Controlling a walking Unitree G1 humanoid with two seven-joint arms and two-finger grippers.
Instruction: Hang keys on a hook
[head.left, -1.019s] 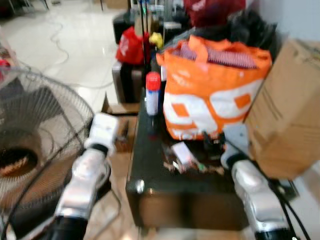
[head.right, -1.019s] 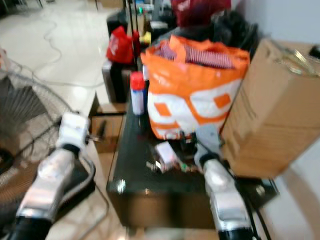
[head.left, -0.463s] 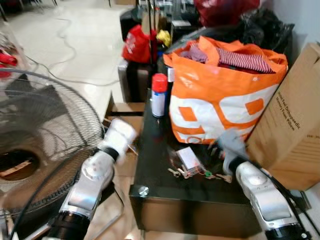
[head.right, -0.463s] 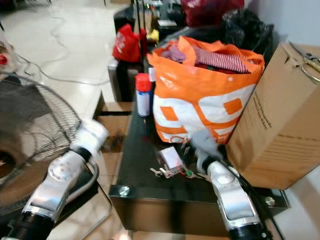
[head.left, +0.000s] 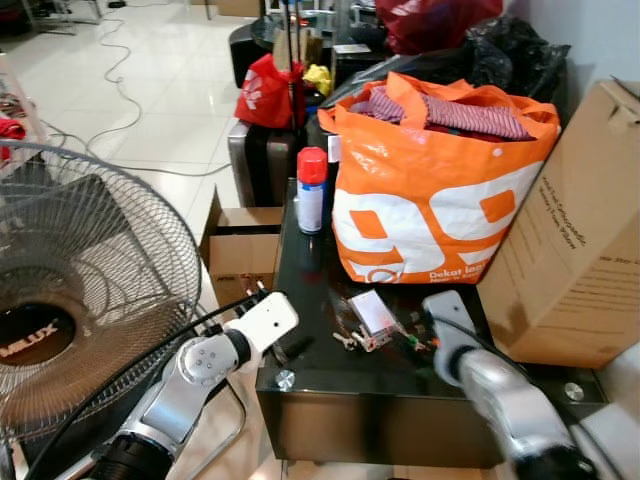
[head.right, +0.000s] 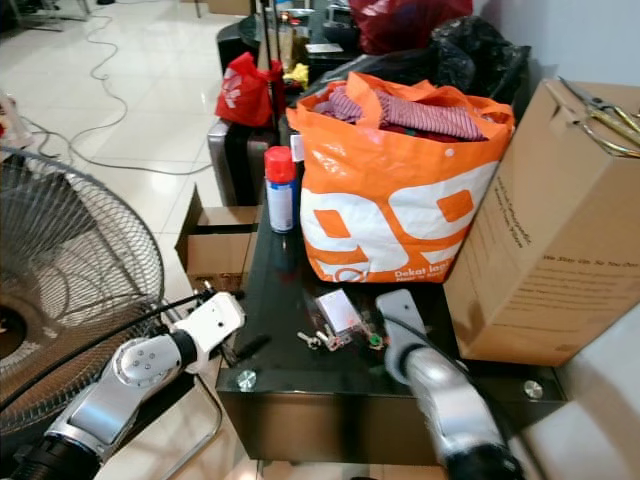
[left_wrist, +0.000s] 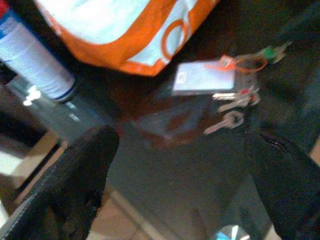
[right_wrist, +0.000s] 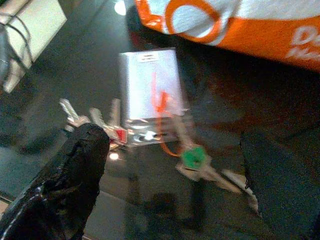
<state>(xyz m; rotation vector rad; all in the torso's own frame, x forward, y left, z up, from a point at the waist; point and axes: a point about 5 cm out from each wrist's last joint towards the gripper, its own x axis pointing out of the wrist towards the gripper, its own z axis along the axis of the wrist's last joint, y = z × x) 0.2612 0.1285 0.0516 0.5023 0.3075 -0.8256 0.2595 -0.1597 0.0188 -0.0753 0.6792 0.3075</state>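
A bunch of silver keys (head.left: 362, 338) lies on the black glass table (head.left: 310, 300) near its front edge. It is joined by an orange loop to a white card (head.left: 372, 311) and a green-capped key (right_wrist: 192, 157). My right gripper (right_wrist: 172, 145) hovers open just above the bunch, with its wrist (head.left: 446, 312) on the keys' right side. My left gripper (left_wrist: 180, 145) is open at the table's front left edge. It faces the keys (left_wrist: 234, 107) from a short way off, and one black finger (head.left: 294, 349) rests over the glass.
An orange bag (head.left: 440, 190) stuffed with clothes stands right behind the keys. A red-capped spray can (head.left: 311, 190) is at its left. A large cardboard box (head.left: 575, 230) is on the right. A floor fan (head.left: 70, 300) and an open carton (head.left: 240, 250) are on the left.
The camera has steadied and the blur is gone. My left arm has swung in from beside the table to its front left edge. My right wrist has dropped lower over the keys.
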